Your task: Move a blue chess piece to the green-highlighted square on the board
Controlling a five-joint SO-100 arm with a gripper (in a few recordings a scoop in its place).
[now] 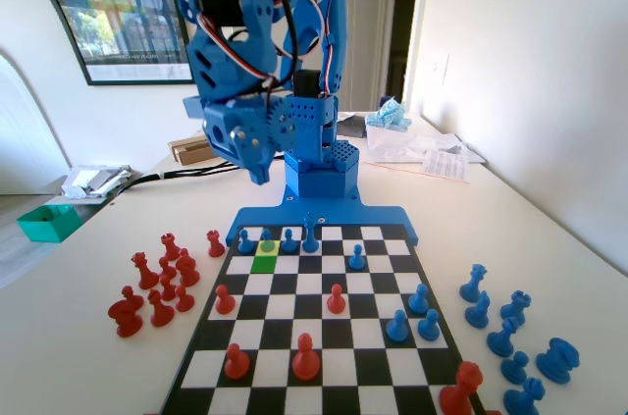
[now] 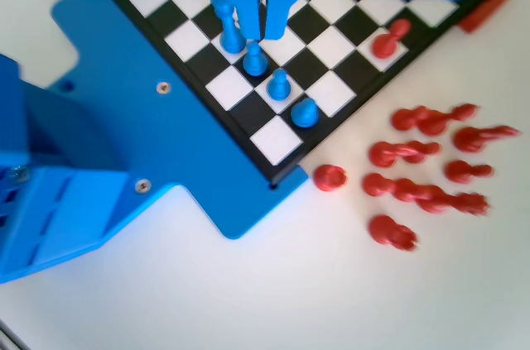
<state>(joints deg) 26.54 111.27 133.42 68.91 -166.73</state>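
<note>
The blue two-finger gripper [image 1: 257, 172] hangs in the upper middle of the fixed view, well above the flat black-and-white checkered chessboard [image 1: 324, 337] and clear of every piece. In the wrist view the jaws come down from the top centre with their tips nearly together and only a thin dark slit between them; nothing sits between them, so they look all but closed and empty.

The small blue plastic pawn [image 1: 267, 239] stands upright on the pale yellow square [image 1: 266, 247], in the board's far row near the arm's base, just left of centre in the fixed view. In the wrist view it is probably one of the short blue pawns in the diagonal line below the jaw tips, though the yellow colour is not discernible there. A bright green square [image 1: 265, 263] lies directly in front of the yellow one and is bare.

The pawn still resting on the yellow square suggests the placing is yet to be done, and the raised, empty gripper fits a hand kept high enough not to knock neighbouring blue pieces [image 1: 290, 241].
</note>
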